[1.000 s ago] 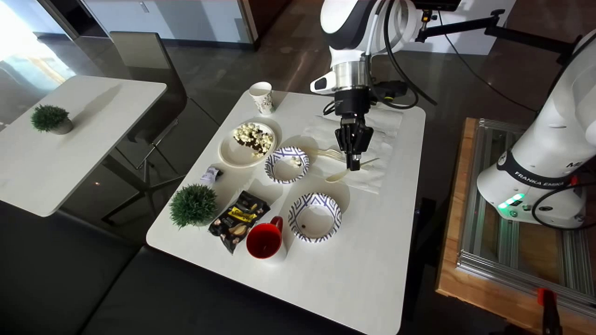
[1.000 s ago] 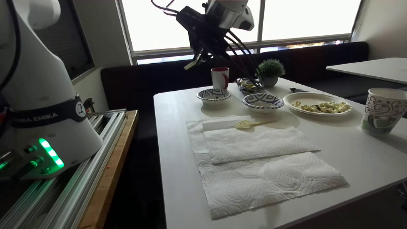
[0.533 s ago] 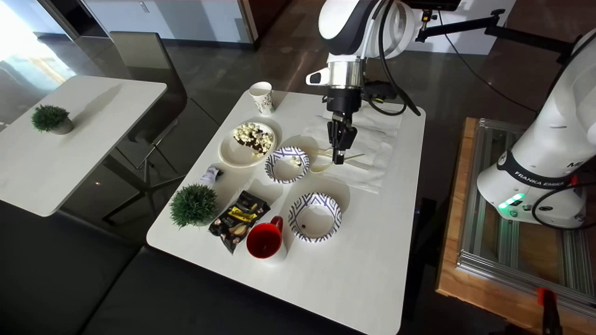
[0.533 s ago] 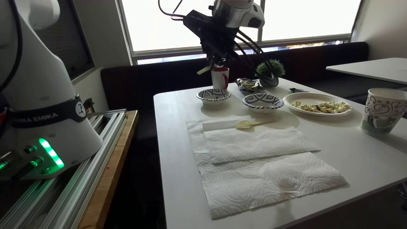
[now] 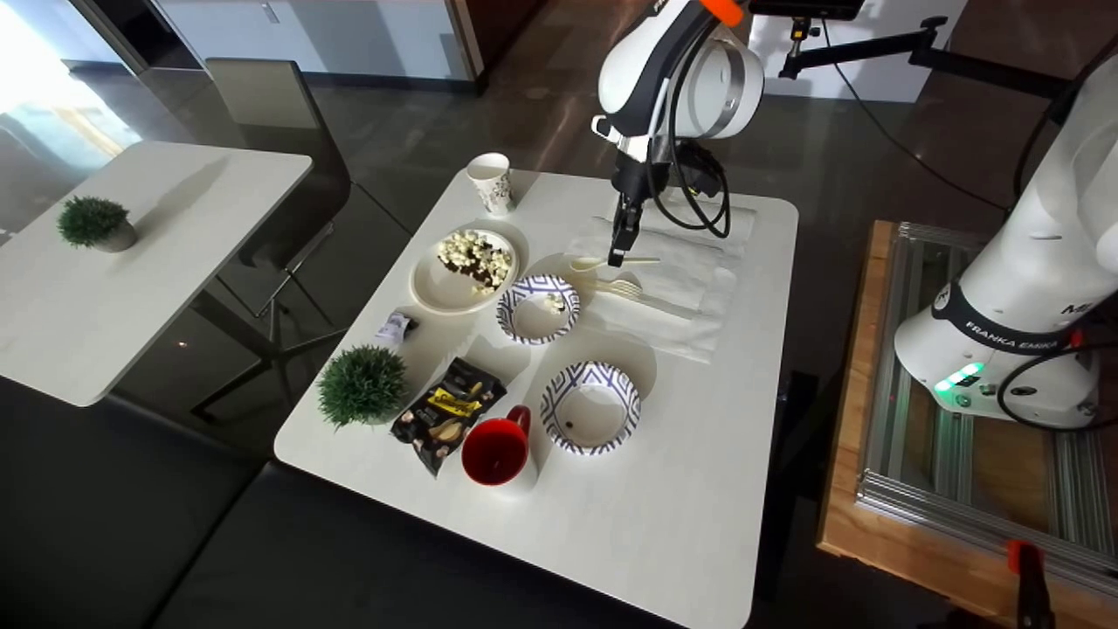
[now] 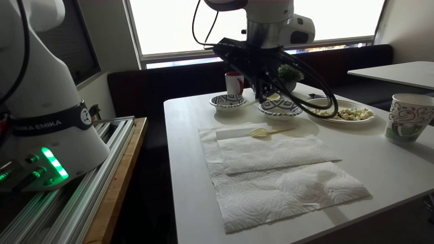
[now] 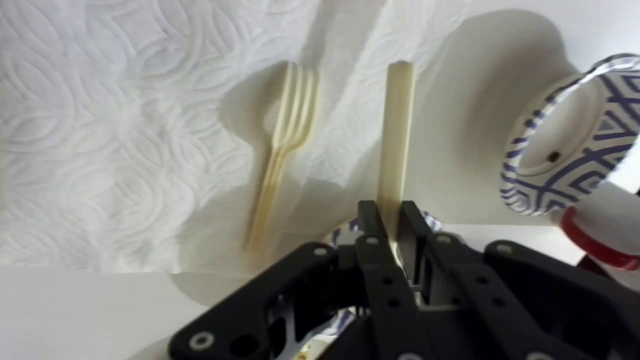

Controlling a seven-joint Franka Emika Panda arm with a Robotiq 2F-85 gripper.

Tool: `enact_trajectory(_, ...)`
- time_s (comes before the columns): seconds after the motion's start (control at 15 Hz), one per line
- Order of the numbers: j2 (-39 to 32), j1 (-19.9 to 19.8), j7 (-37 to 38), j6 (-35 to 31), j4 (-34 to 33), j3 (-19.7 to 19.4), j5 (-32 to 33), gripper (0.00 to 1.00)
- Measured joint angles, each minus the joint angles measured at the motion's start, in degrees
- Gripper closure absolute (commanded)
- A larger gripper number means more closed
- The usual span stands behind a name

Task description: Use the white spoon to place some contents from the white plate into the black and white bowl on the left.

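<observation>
Held spoon [image 7: 397,130] could twist
The gripper [image 7: 390,215] is clamped mid-handle; the head juts toward the plate [image 5: 441,281] beyond. Pushing into popcorn [image 5: 476,260] there could pivot so thin a handle.

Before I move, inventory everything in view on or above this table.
table: 1, white, mid-scene
spoon: 1, off-white, above table
paper towel: count unclear, white, on table
fork: 1, cream, on paper towel
paper cup: 1, white, table corner
plate: 1, white, near paper cup
popcorn with dark pieces: uncountable, cream and brown, on plate
bowl with popcorn: 1, blue and white, beside plate
packet: 1, white and black, on table
potted plant: 1, green, near packet
snack bag: 1, black, beside potted plant
mug: 1, white and red, beside snack bag
other bowl: 1, blue and white, beside mug
speck: 1, dark, inside other bowl
robot arm: 1, white, above table
fingers: 2, black, shut on spoon
</observation>
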State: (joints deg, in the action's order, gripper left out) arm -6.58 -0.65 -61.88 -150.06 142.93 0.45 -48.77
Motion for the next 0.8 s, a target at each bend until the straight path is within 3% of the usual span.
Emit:
enact_trajectory(0.27, -6.37, -0.52, 4.11, -11.12, -1.19, -0.89, -2.30, 0.97)
enact_trajectory(0.33, -7.91, -0.52, 5.37, -13.90, -1.68, -0.92, -3.02, 0.62)
enact_trajectory(0.47, -10.60, -0.41, 8.86, -19.14, -2.66, -1.00, -3.44, 0.54)
enact_trajectory(0.8, -9.85, 2.31, 14.62, -25.74, -1.27, -5.63, -0.81, 0.19)
